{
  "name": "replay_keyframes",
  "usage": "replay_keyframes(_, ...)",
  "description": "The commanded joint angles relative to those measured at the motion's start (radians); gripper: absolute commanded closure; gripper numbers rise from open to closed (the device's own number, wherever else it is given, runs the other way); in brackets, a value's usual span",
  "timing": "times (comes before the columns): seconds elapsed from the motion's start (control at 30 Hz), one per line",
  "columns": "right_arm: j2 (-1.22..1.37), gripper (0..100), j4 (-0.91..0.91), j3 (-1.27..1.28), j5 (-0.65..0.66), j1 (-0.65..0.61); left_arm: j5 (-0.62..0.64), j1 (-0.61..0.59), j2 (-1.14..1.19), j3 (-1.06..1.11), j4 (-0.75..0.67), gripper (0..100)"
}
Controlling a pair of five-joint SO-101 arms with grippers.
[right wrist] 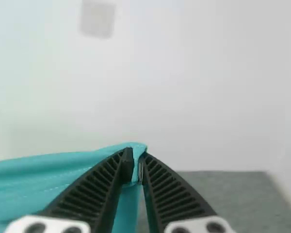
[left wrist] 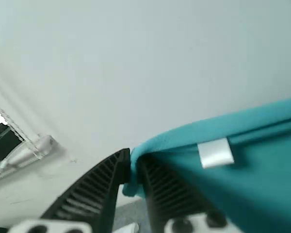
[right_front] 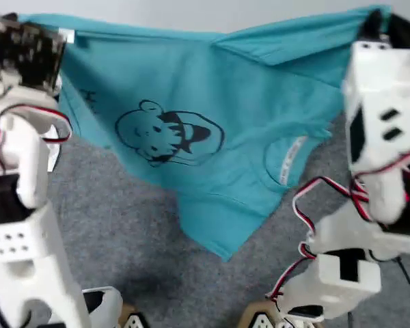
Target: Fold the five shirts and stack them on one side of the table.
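A teal shirt (right_front: 212,130) with a dark cartoon face print hangs in the air above the grey table (right_front: 116,232), stretched between both arms. My left gripper (left wrist: 132,162) is shut on one corner of the shirt's (left wrist: 252,160) hem, beside a small white tag (left wrist: 215,153). In the high view that gripper (right_front: 29,41) sits at the upper left. My right gripper (right wrist: 136,160) is shut on the opposite corner of the shirt (right wrist: 43,179); it appears at the upper right (right_front: 377,27) from above. The shirt's collar and lower part droop toward the table.
The two white arm bodies (right_front: 20,225) (right_front: 369,225) stand at the near left and right, with red and white cables (right_front: 314,205) looping by the right one. A pale wall lies behind the table.
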Motion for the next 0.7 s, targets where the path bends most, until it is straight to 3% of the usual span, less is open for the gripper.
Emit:
replay_keyframes(0.0, -0.058, 99.1, -0.041, -0.044, 0.041, 0.062, 0.009, 0.002, 0.069, -0.134, 0.124, 100)
replay_keyframes(0.3, 0.033, 99.1, -0.274, -0.043, 0.112, 0.108, 0.009, 0.002, 0.144, -0.234, 0.327, 100)
replay_keyframes(0.43, 0.064, 99.1, -0.371, -0.043, 0.16, 0.044, 0.052, 0.002, 0.144, -0.236, 0.365, 100)
replay_keyframes(0.67, 0.027, 99.1, -0.375, -0.044, 0.172, -0.047, 0.057, 0.002, 0.095, -0.257, 0.425, 100)
